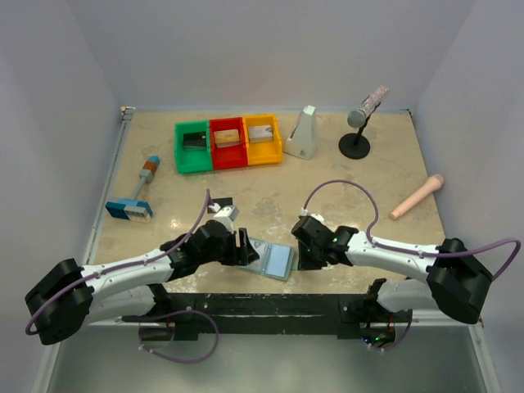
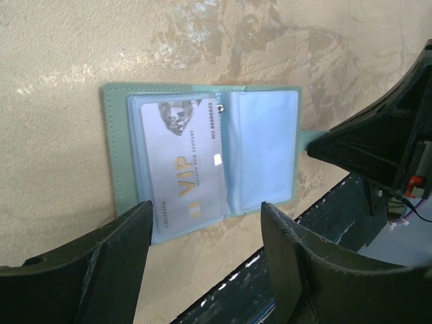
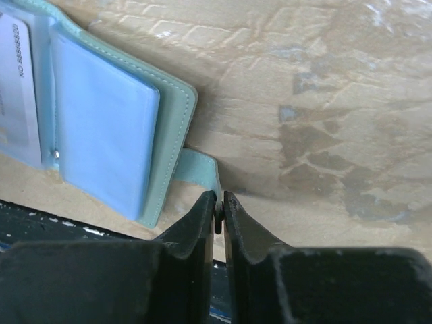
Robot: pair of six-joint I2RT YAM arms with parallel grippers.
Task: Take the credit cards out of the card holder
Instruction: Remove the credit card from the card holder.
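Open and flat on the beige, marble-patterned worktop point(image 1: 368, 205): the card holder point(image 1: 274, 260), close to the near edge, directly between the two tools. Spread wide just over its near side, the left tool point(image 2: 206, 223), one black finger toward each lower corner, gripping nothing. Pinched almost together on the snap tab point(image 3: 199, 169) at the holder's right edge, the right tool point(image 3: 219, 206).

Pale teal cover, leather-like, stitched along the rim; clear blue-tinted plastic sleeves inside, thin and rectangular. In the left sleeve a glossy silver-grey card point(image 2: 182, 162).

Legible only from the left wrist: gold "VIP" lettering; from both wrists, a printed number. Seen from both wrists: the closed fingertips meeting the tab. From above, merely a pale blue rectangle between the arms.
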